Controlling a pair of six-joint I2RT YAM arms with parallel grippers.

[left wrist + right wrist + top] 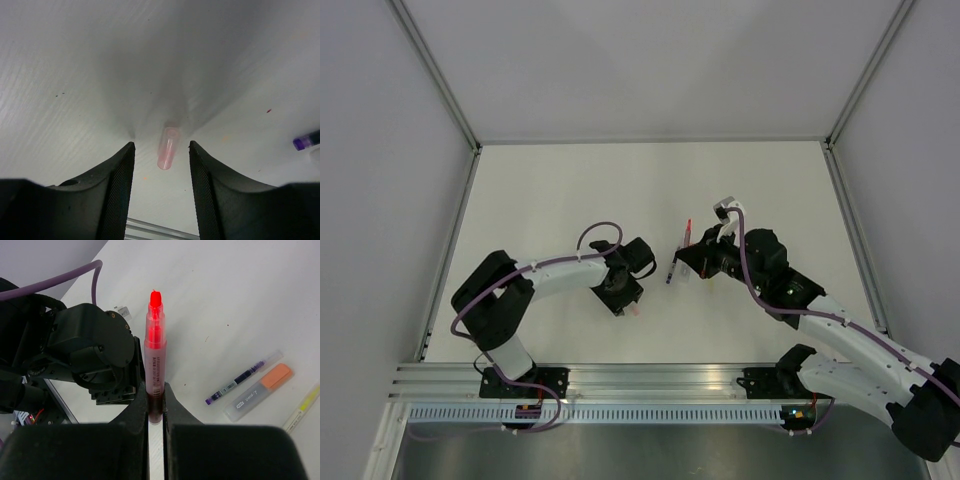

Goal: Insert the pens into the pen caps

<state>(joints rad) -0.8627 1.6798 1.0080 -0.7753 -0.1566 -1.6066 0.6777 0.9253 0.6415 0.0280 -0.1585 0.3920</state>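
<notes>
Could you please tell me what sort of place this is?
Probably a robotics lab test cell: a white table boxed in by plain panels on aluminium framing, with two robot arms bolted to a rail.

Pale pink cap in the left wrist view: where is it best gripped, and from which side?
Grip the pale pink cap at mid-barrel, coming straight down from above, with the jaws closing across its narrow width. It lies flat on the table, so its two long sides are the free faces to grip.

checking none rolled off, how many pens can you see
4: pink pen in the right claw; purple pen, grey pen and yellow pen side by side on the table. More may be hidden.
</notes>
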